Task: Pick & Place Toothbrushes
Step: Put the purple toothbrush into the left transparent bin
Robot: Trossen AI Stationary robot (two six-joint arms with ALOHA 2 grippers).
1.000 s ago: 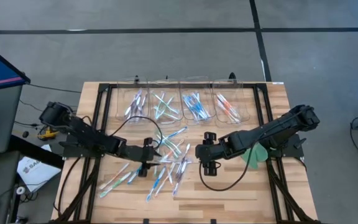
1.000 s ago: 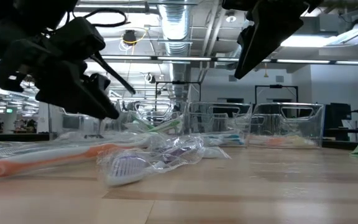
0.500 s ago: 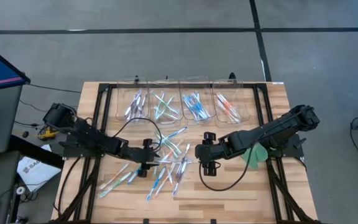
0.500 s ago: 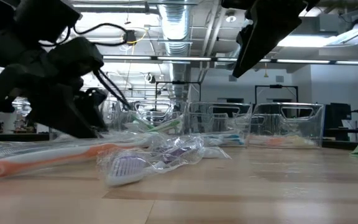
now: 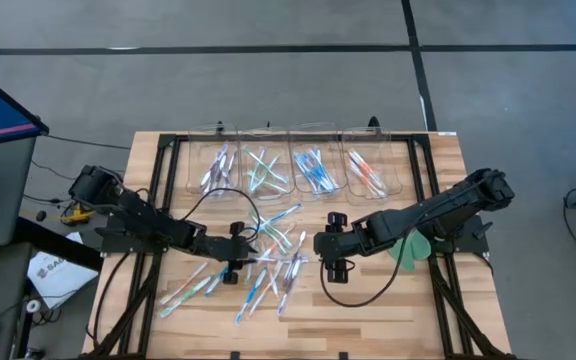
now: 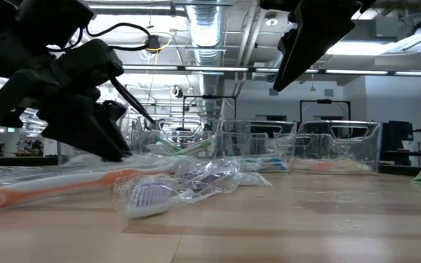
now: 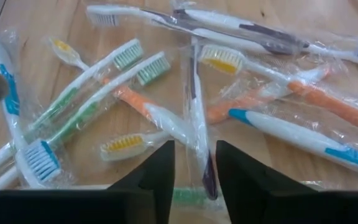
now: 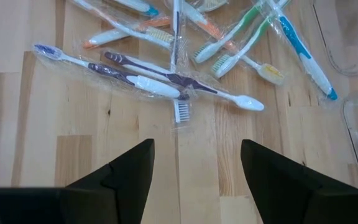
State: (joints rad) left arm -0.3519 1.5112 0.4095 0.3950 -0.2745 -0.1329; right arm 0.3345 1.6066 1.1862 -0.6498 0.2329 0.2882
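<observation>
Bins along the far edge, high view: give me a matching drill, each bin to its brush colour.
Counted from the left arm's side:
1. first bin
2. second bin
3. third bin
4. fourth bin

a. blue
b. orange
c. purple
d. green

Pairs: 1-c, 2-d, 3-a, 4-b

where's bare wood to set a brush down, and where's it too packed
Bare table lies along the near edge, right of the loose toothbrushes and below the right gripper. A smaller bare strip lies by the far left corner, left of the clear bins. The centre is crowded around the left gripper.
</observation>
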